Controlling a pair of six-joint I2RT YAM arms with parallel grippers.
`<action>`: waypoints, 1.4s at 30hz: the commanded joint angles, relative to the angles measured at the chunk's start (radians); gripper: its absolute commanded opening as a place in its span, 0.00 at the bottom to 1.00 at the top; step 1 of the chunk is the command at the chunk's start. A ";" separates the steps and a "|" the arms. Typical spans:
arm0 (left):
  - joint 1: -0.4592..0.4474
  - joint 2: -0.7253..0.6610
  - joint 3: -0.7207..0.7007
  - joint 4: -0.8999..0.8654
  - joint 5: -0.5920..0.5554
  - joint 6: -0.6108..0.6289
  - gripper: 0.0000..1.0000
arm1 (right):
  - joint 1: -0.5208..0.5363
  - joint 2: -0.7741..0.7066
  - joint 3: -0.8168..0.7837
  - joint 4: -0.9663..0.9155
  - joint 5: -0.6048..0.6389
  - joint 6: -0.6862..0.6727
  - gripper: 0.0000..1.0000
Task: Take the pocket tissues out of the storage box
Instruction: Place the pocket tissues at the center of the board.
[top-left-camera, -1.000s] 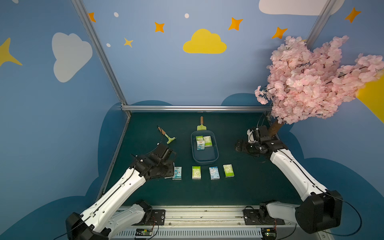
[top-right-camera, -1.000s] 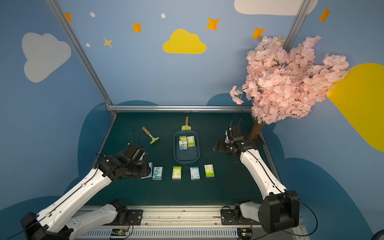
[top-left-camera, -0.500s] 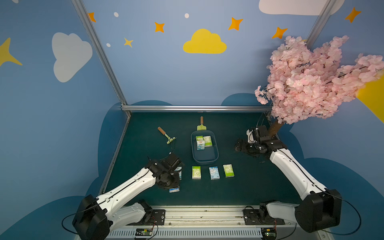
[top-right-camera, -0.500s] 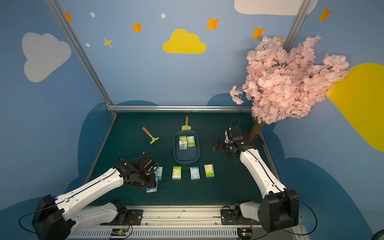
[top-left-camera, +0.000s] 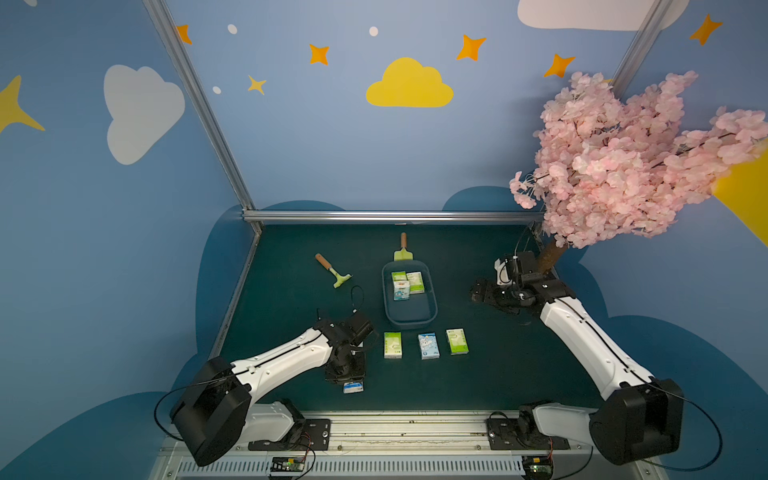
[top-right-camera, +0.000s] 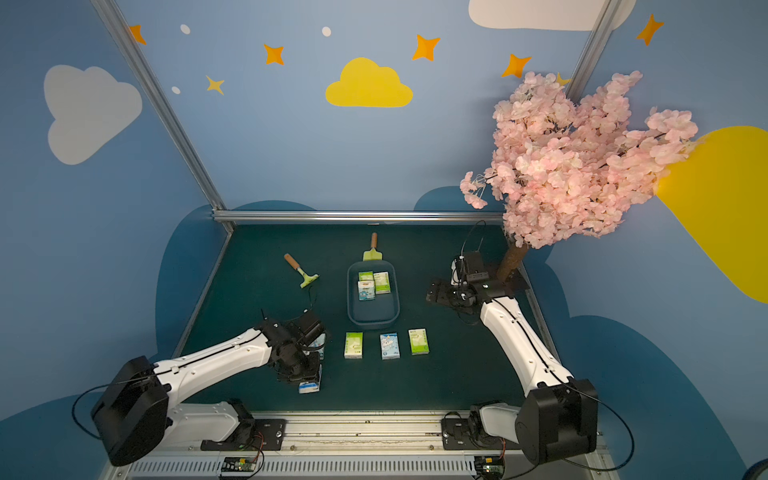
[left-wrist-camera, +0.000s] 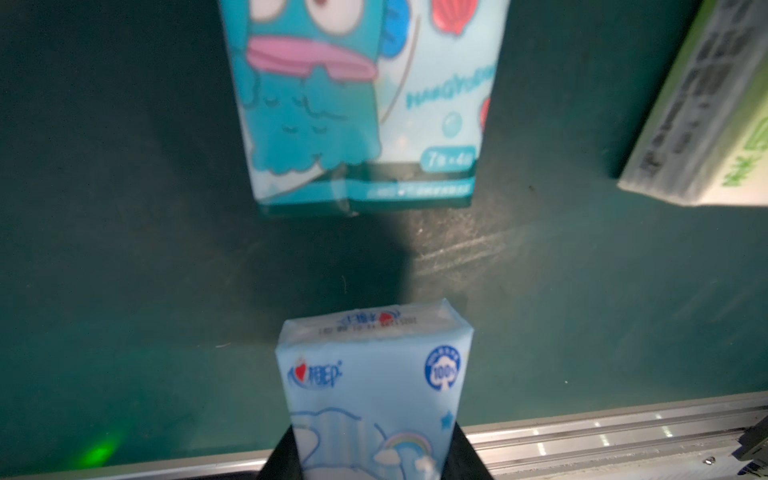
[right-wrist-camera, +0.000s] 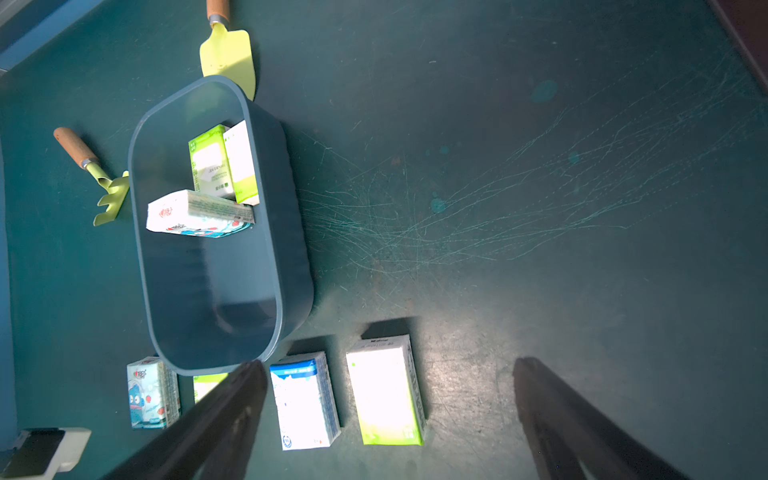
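The dark blue storage box (top-left-camera: 409, 318) (top-right-camera: 373, 320) stands mid-table and holds three pocket tissues: two green packets (right-wrist-camera: 210, 162) and a blue one (right-wrist-camera: 199, 212). In front of the box lie a green packet (top-left-camera: 392, 345), a blue packet (top-left-camera: 428, 345) and another green packet (top-left-camera: 457, 341). A blue cartoon packet (top-right-camera: 319, 345) (left-wrist-camera: 332, 104) lies half behind my left arm. My left gripper (top-left-camera: 348, 374) (left-wrist-camera: 374, 440) is shut on a light blue packet (top-left-camera: 353, 387) (left-wrist-camera: 370, 374), low near the front rail. My right gripper (top-left-camera: 478, 291) (right-wrist-camera: 388, 365) hangs open and empty, right of the box.
A yellow-green toy trowel (top-left-camera: 402, 249) lies just behind the box and a toy rake (top-left-camera: 334, 272) to its back left. A pink blossom tree (top-left-camera: 623, 166) overhangs the back right corner, its trunk (top-left-camera: 550, 255) beside my right arm. A metal rail (top-left-camera: 395, 419) runs along the front edge.
My left arm swung from the left end of the packet row toward the front rail, carrying the light blue packet. The right arm stayed still.
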 joint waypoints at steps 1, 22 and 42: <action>-0.003 0.020 -0.014 0.017 -0.005 0.002 0.47 | -0.007 -0.024 -0.006 0.001 0.004 -0.007 0.98; 0.010 -0.078 0.138 -0.151 -0.164 -0.003 0.85 | -0.024 -0.049 -0.022 0.003 0.010 -0.002 0.98; 0.157 0.060 0.535 0.098 -0.186 0.160 0.95 | -0.041 -0.130 -0.059 0.000 0.030 -0.006 0.98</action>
